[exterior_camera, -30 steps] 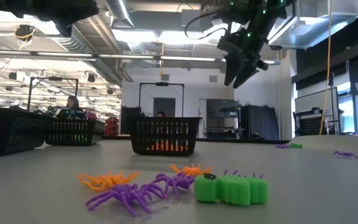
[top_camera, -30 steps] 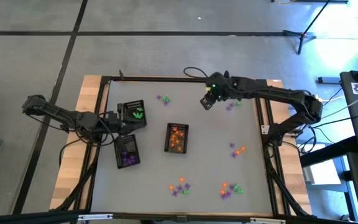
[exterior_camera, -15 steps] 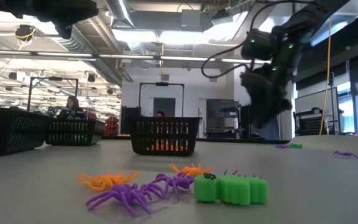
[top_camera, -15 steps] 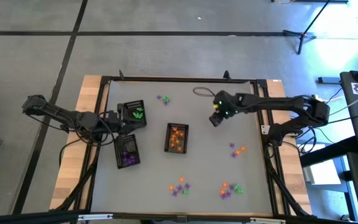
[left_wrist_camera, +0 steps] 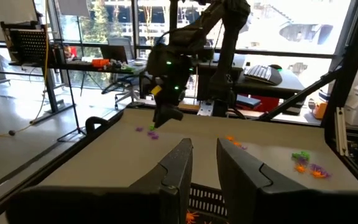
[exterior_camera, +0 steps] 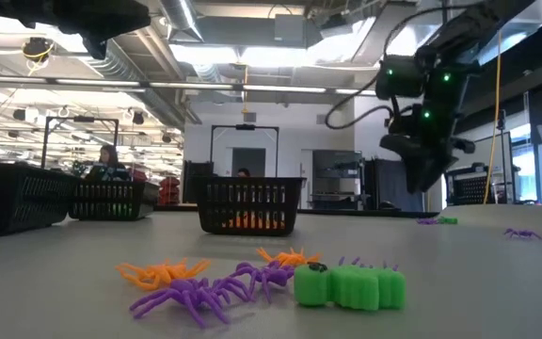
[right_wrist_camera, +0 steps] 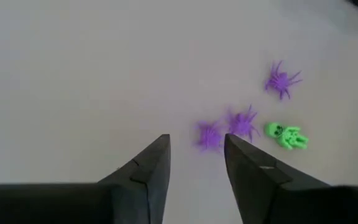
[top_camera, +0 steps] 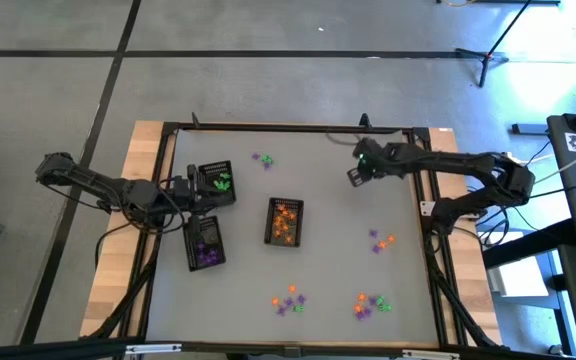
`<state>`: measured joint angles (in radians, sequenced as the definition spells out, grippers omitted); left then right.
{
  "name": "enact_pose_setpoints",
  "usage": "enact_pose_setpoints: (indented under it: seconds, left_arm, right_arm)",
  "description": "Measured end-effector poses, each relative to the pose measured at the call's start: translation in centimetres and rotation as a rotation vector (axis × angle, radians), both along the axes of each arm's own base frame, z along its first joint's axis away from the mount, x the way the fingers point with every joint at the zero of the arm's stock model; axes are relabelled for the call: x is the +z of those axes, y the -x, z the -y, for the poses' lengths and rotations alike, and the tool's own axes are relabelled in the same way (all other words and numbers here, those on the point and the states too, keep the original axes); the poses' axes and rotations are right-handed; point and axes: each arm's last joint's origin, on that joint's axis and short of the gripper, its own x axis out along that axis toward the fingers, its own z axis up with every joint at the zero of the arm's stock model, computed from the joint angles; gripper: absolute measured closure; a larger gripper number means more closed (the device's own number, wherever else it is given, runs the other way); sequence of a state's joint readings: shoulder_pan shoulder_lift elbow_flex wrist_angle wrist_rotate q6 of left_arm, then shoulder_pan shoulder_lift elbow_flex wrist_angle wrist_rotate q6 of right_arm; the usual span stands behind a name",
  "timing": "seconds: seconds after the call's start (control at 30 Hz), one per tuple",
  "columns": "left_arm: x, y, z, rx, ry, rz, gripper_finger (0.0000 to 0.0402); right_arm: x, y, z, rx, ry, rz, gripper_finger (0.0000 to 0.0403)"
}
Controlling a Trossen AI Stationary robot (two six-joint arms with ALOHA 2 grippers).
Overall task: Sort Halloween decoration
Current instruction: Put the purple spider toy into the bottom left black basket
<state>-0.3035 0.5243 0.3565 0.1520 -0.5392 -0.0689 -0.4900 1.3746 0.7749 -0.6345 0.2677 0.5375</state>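
The Halloween decoration lies in small clusters on the grey table. Three purple spiders (right_wrist_camera: 244, 122) and a green figure (right_wrist_camera: 286, 136) lie just below my right gripper (right_wrist_camera: 194, 152), which points steeply down over them with its fingers open and clear of them. In the high view this gripper (top_camera: 355, 176) is at the table's far right. More trinkets (top_camera: 288, 298) lie near the front edge. My left gripper (left_wrist_camera: 204, 168) waits level at the table's left beside the trays, its fingers a narrow gap apart with nothing between them.
Three black trays stand left of centre: one with green pieces (top_camera: 215, 183), one with purple (top_camera: 205, 243), one with orange (top_camera: 284, 221). Other trinket clusters lie at the far side (top_camera: 263, 159), right (top_camera: 380, 240) and front right (top_camera: 371, 303). A black frame (top_camera: 423, 190) borders the table.
My right gripper has come down from high above the table toward the purple spiders at the far right, shifting toward the table's right edge and tipping to point more steeply down.
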Motion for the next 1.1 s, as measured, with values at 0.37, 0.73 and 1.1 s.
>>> enact_pose_setpoints:
  seconds: [0.37, 0.73, 1.1]
  left_arm:
    - [0.0, 0.0, 0.0, 0.000, 0.000, -0.001, 0.0334]
    - [0.0, 0.0, 0.0, 0.000, -0.001, -0.001, 0.0334]
    - [0.0, 0.0, 0.0, 0.000, -0.001, -0.001, 0.0334]
  right_arm:
    - [-3.5, 3.5, 2.5, -0.096, -0.104, 0.076, 0.0276]
    - [-5.6, 4.4, 1.6, -0.096, -0.097, 0.096, 0.0277]
    - [-5.6, 4.1, 1.8, -0.058, -0.079, 0.130, 0.0395]
